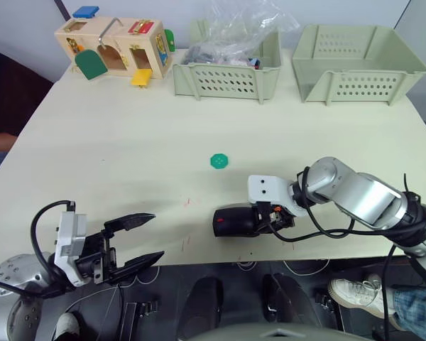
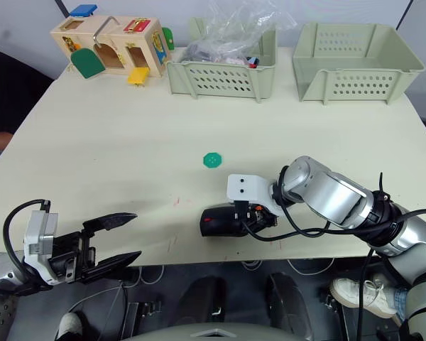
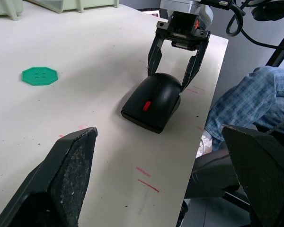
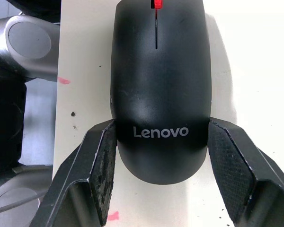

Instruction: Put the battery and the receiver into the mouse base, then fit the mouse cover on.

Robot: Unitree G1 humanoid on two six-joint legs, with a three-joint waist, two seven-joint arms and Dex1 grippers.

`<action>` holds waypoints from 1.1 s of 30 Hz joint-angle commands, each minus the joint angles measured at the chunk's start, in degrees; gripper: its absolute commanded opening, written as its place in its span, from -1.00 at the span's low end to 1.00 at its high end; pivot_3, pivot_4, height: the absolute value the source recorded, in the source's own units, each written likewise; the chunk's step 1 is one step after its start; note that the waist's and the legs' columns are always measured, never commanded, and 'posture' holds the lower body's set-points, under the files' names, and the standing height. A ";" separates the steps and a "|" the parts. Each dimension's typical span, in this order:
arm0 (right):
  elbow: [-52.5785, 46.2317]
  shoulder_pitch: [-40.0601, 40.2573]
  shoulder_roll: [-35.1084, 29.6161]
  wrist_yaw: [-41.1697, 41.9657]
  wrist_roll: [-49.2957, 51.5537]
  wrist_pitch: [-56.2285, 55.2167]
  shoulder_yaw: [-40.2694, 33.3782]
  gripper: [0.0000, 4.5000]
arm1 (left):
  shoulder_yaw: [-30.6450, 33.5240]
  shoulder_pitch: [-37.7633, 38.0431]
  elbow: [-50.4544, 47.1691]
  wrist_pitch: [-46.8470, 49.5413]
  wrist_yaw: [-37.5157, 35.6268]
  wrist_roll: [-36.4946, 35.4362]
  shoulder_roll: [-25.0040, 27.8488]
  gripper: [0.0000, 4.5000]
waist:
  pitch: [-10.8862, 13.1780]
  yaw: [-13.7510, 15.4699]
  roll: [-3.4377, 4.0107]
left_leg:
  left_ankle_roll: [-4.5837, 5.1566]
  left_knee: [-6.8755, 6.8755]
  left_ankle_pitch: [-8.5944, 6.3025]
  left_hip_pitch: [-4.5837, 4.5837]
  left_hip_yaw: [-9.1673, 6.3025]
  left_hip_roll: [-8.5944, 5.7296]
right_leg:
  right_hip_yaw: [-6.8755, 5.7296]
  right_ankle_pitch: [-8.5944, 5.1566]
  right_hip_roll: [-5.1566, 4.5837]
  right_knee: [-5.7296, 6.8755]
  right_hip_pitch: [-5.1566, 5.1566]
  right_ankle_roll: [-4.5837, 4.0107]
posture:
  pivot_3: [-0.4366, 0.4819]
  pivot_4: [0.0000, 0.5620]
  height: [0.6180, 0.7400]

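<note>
From the head views I see the mouse [image 1: 238, 221] lying near the front edge of the surface [image 1: 128, 156], cover already on it, so I judge the fitting done or at its last press. My right hand [image 1: 259, 220] sits at its 3 o'clock side, forearm reaching in low from the right, wrist bent toward the mouse tail. My left hand [image 1: 131, 245] hangs off the front edge at about 8 o'clock from the mouse, fingers spread wide, holding nothing. A green disc [image 1: 219, 161] lies at the mouse's 12 o'clock.

In the left wrist view the right hand's fingers straddle the mouse [image 3: 153, 100] at its rear.

In the right wrist view the mouse cover [image 4: 160, 85] sits between the pads [image 4: 106, 168], one pad touching each flank: a bracing hold, I judge.
</note>
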 commanded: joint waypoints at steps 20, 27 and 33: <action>-3.21 1.01 2.14 -1.80 0.42 7.45 -1.79 0.10 | 0.31 -0.56 0.20 -0.62 -0.34 0.30 0.60 1.00 | 0.00 -0.01 0.00 | 0.00 0.01 0.00 -0.01 -0.03 0.00 | -0.02 -0.02 0.00 0.00 0.00 -0.04 | -0.05 -0.47 1.00; -4.06 1.24 2.83 -2.90 1.30 9.05 -1.99 0.10 | 0.26 -0.54 0.23 -0.65 -0.49 0.55 0.42 1.00 | 0.00 -0.02 0.00 | 0.00 0.01 0.00 -0.01 -0.04 0.00 | -0.04 -0.02 0.00 0.00 0.00 -0.04 | -0.05 -0.47 1.00; -4.27 1.21 2.93 -3.15 1.75 9.57 -2.14 0.10 | 0.33 -0.58 0.17 -0.56 -0.52 0.64 0.34 1.00 | 0.00 -0.04 0.00 | 0.00 0.01 0.00 -0.01 -0.05 0.00 | -0.04 -0.04 0.00 0.00 0.00 -0.07 | -0.05 -0.47 1.00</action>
